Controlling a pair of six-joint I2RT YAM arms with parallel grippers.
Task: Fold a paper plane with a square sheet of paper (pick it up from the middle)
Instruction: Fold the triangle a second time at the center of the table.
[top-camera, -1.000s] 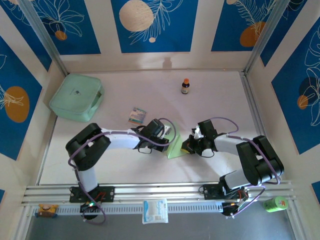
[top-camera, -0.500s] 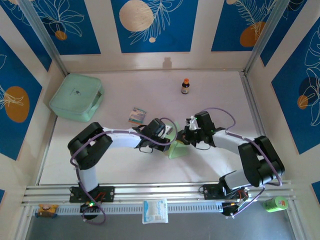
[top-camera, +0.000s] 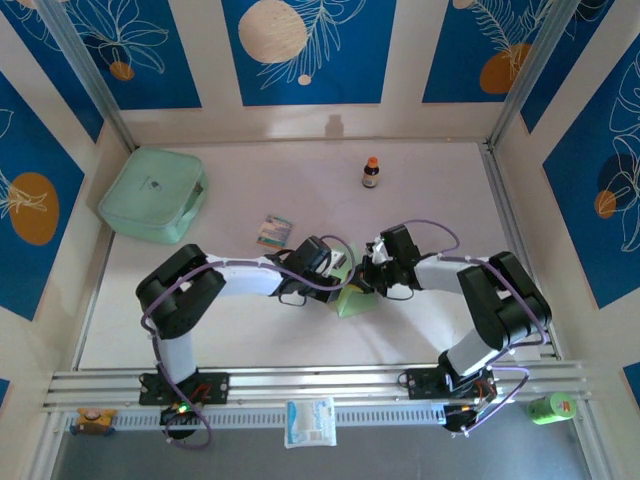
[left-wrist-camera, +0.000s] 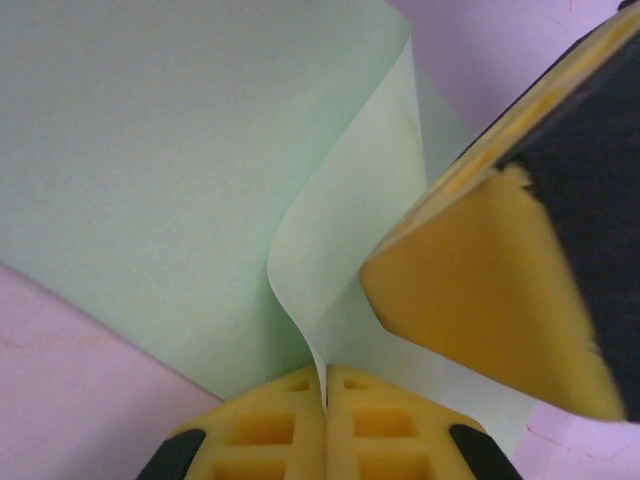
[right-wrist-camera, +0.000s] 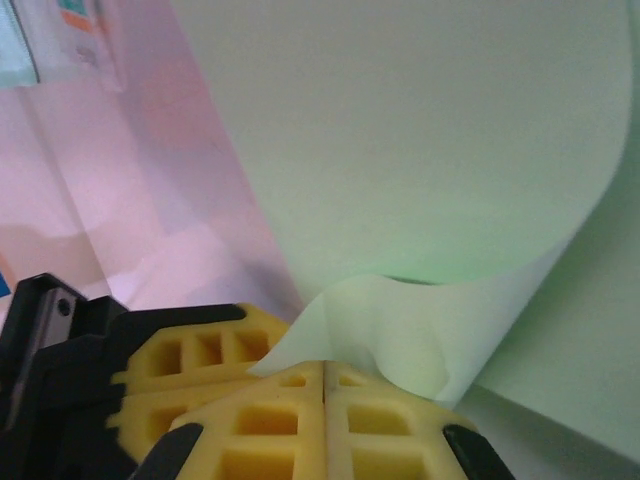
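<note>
White table (top-camera: 440, 200), shut mint box (top-camera: 152, 195), pinched paper (top-camera: 352, 299)

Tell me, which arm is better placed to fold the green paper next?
Probably right: the right gripper pinches a corner curled over the paper, ready to carry across; the left gripper only clamps an edge.

paper (top-camera: 352, 300) pale lime green, plain | box (top-camera: 153, 194) at 10 o'clock mint green | packet (top-camera: 273, 231) multicoloured stripes | bottle (top-camera: 371, 173) at 12 o'clock brown, orange cap | walls (top-camera: 350, 70) blue (white leaf outlines, orange and cream discs) | finger pads (right-wrist-camera: 250, 400) yellow, waffle grid
</note>
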